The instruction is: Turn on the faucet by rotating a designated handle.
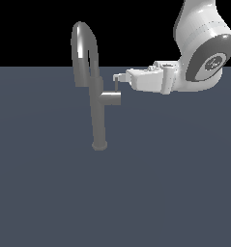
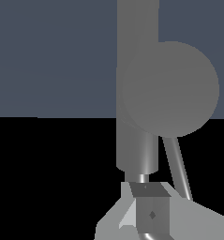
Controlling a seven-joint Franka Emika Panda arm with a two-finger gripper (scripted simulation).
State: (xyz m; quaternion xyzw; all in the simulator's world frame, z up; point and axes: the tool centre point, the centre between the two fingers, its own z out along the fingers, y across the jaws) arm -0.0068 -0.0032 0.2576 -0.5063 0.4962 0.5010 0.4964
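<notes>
At the exterior view's left the faucet (image 1: 92,87) stands upright on the dark tabletop (image 1: 49,193), its small round base (image 1: 99,144) planted on the surface and its narrow arched spout (image 1: 83,43) rising high above the stem. Partway up the stem the handle (image 1: 112,98), a short grey stub, juts sideways toward the exterior view's right, with a thin pin (image 1: 117,84) standing up from near its end. My hand (image 1: 118,77) reaches in level from the right, its tip at the top of that pin; I cannot tell whether my fingers are closed on it or how far apart they are. In the wrist view the handle's round end face (image 2: 172,89) looms large close before me.
</notes>
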